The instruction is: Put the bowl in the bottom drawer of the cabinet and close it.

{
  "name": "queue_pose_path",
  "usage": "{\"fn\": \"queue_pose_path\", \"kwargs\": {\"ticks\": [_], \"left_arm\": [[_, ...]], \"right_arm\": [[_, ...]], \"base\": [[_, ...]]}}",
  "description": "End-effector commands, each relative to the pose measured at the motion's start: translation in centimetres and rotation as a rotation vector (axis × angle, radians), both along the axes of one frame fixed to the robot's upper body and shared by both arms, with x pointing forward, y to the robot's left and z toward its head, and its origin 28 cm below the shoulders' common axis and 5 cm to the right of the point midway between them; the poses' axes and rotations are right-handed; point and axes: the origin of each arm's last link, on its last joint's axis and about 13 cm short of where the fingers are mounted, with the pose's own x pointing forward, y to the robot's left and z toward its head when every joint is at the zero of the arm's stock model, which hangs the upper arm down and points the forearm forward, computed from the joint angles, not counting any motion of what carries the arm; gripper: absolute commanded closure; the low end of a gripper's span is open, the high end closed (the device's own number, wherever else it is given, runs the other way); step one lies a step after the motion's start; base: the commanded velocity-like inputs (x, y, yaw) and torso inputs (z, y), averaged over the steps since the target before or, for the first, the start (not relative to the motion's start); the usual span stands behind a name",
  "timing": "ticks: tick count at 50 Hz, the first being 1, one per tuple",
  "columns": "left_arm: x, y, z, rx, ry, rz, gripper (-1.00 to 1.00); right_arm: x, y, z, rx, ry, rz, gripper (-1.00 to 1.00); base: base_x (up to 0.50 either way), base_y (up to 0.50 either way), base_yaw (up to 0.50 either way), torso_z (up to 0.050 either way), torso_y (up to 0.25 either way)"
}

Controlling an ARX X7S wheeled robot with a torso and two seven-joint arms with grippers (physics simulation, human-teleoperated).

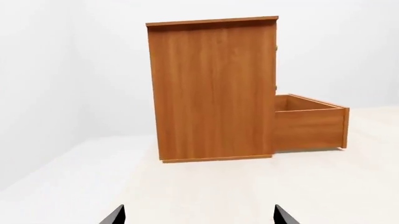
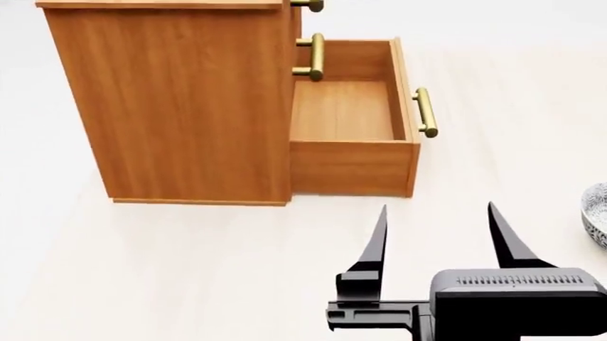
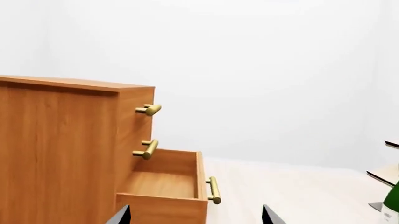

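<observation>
The orange-brown cabinet (image 2: 180, 99) stands on the pale floor with its bottom drawer (image 2: 342, 110) pulled out and empty. The drawer's brass handle (image 2: 426, 112) faces right. Only a sliver of the patterned bowl (image 2: 598, 213) shows, at the head view's right edge, resting on the floor. My right gripper (image 2: 437, 207) is open and holds nothing, a short way in front of the drawer's side wall and left of the bowl. The right wrist view has the gripper (image 3: 196, 209) facing the drawer (image 3: 160, 184). My left gripper (image 1: 198, 210) is open and empty, facing the cabinet's plain side (image 1: 212, 88) from some distance.
The two upper drawers are shut, their brass handles (image 2: 313, 57) sticking out above the open drawer. A green bottle (image 3: 391, 200) and part of a pale wooden rack (image 3: 386, 172) show at the far right of the right wrist view. White walls stand behind.
</observation>
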Motion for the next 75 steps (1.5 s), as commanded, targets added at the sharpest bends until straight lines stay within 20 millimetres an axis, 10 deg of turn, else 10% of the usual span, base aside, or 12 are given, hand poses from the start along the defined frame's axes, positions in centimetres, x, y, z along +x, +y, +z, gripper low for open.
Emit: {"fn": "queue_pose_path", "kwargs": {"ticks": [1,55,75], "left_arm": [[0.1,0.0,-0.1,0.001,0.000,0.002,-1.00],[0.0,0.0,0.1,0.000,-0.002,0.001,-1.00],[0.0,0.0,-0.4,0.001,-0.002,0.001,-1.00]], "right_arm": [[0.0,0.0,-0.1,0.003,0.005,0.008,-1.00],[0.1,-0.1,-0.2,0.013,0.014,0.015,-1.00],[3.7,-1.1,0.3,-0.053,0.208,-0.075,-1.00]], "base": [[0.50,0.00,0.00,0.000,0.000],[0.50,0.00,0.00,0.000,0.000],[0.04,0.00,0.00,0.000,0.000]]}}
